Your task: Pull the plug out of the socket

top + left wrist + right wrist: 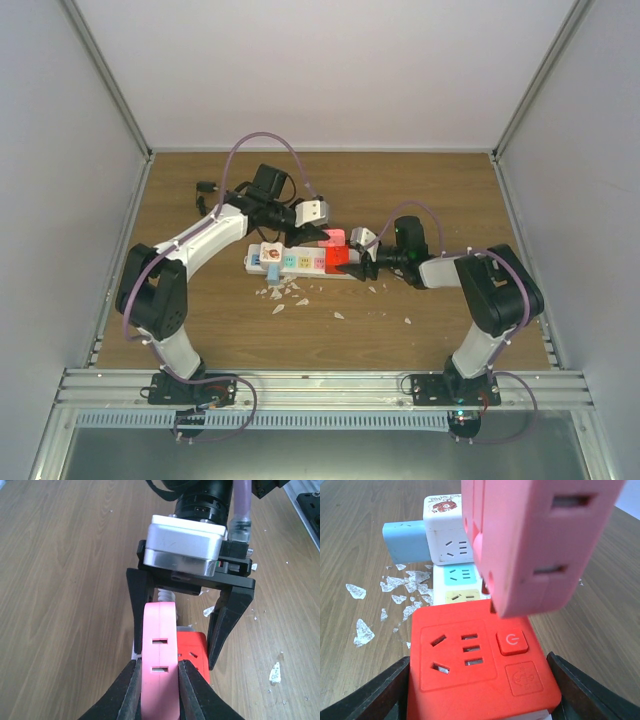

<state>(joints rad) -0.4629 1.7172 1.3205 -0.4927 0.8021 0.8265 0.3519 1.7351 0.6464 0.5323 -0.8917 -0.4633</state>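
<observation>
The socket, a long white power strip (290, 262) with pastel squares, lies mid-table; it also shows in the right wrist view (457, 575). A red outlet block (480, 655) sits on its right end (337, 257). My left gripper (159, 672) is shut on a pink plug block (160, 630), held tilted just above the strip beside the red block (535, 540). I cannot tell whether its pins are free. My right gripper (480, 690) has its fingers (385, 690) pressed on both sides of the red block. A white coiled cord (165, 596) peeks behind the pink plug.
A white cube plug (445, 527) with a cartoon sticker and a pale blue plug (405, 542) sit at the strip's left end. White flakes (285, 295) litter the wood in front. A black cable (205, 187) lies at the back left. Grey walls enclose the table.
</observation>
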